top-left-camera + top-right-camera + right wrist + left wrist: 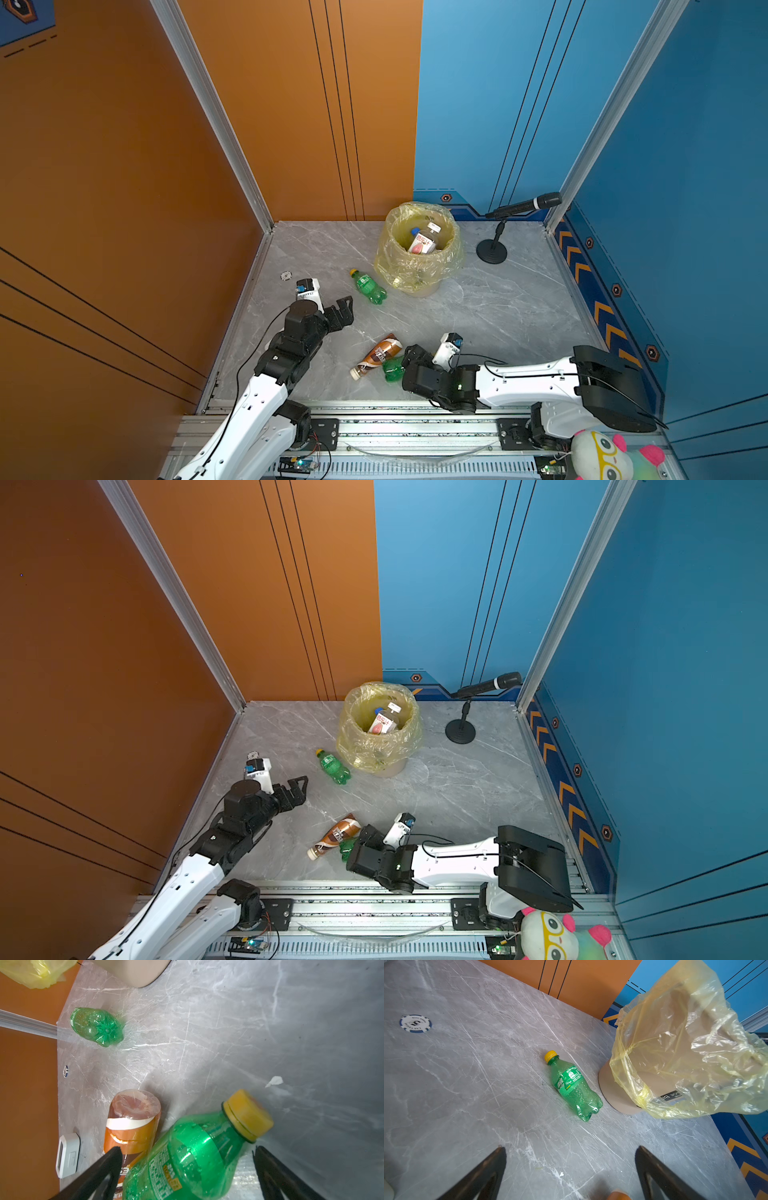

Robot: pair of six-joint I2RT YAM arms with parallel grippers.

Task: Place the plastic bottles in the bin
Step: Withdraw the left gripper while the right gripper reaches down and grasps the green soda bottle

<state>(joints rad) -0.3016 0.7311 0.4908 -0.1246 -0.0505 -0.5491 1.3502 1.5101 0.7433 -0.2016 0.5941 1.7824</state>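
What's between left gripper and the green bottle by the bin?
Only tabletop and a tiny white fleck, from left gripper to green bottle, per left wrist view.

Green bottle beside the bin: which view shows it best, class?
Left wrist view: the green bottle beside the bin appears whole, close, label clear. Both top views show it whole but small; the right wrist shows mainly its base.

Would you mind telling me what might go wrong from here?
The open right gripper straddles the front green bottle, which lies beside the brown-sleeved bottle; closing may pinch or shove both.
The other green bottle lies close beside the bin; the open left gripper reaching for it may snag the bag.
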